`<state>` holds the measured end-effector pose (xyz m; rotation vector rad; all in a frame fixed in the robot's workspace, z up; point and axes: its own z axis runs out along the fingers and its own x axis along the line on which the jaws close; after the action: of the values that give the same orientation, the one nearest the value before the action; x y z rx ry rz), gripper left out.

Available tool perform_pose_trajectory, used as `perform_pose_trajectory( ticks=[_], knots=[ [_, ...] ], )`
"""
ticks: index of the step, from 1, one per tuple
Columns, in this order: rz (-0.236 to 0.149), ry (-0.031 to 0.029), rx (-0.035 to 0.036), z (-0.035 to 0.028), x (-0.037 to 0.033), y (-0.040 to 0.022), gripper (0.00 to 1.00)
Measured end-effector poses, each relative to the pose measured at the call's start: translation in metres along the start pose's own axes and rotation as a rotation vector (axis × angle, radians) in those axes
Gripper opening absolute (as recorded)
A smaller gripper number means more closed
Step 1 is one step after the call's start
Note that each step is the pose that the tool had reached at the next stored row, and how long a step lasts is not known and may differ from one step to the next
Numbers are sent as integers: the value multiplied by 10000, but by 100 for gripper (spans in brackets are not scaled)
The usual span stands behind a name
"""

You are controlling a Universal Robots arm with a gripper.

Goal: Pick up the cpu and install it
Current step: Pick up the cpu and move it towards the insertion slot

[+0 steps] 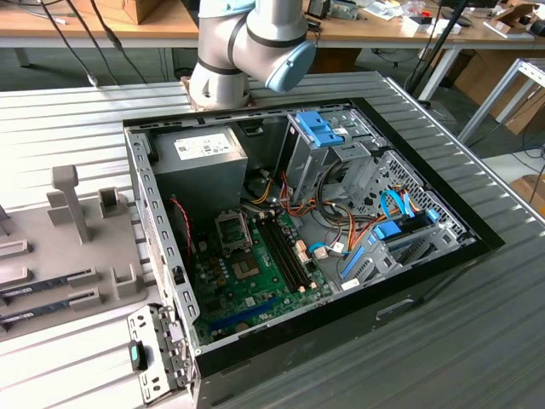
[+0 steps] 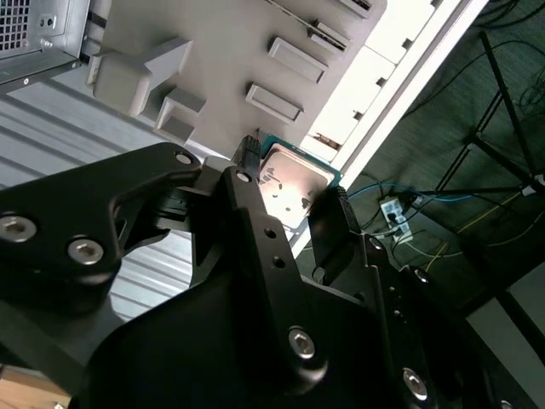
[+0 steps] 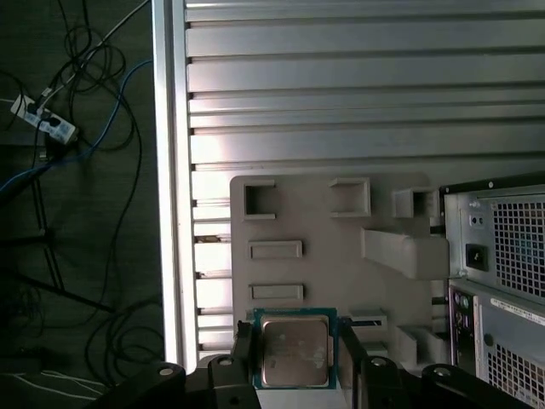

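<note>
cpu (image 3: 294,354): clamped by two opposite edges, silvery top facing both wrist views; kept flat, probably so it can seat level.
gripper (image 3: 295,341): closed to chip width, one finger (image 2: 335,217) on each side, gripping the cpu and nothing else.
holder tray (image 3: 324,247): beneath the chip, seemingly well below it; lies beside the computer case (image 1: 298,230), at the exterior view's left.

Cpu (image 3: 294,351) has a pale silvery metal top with a dull, smudged sheen and a teal rim; tray (image 3: 324,221) is smooth matt grey plastic; tabletop (image 3: 341,102) is ribbed bare metal, bright where lit; case (image 1: 153,213) is dull sheet metal; board (image 1: 255,281) is glossy green; arm (image 1: 247,34) is smooth and semi-gloss.
</note>
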<state>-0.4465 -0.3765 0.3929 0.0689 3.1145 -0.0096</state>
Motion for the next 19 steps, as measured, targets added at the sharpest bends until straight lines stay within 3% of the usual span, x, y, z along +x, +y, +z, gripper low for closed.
perform_pose_trajectory(
  ticks=[10,19],
  knots=[
    [1,4,4,-3,-11,1,47],
    [0,1,19,1,-107,5,47]
  ],
)
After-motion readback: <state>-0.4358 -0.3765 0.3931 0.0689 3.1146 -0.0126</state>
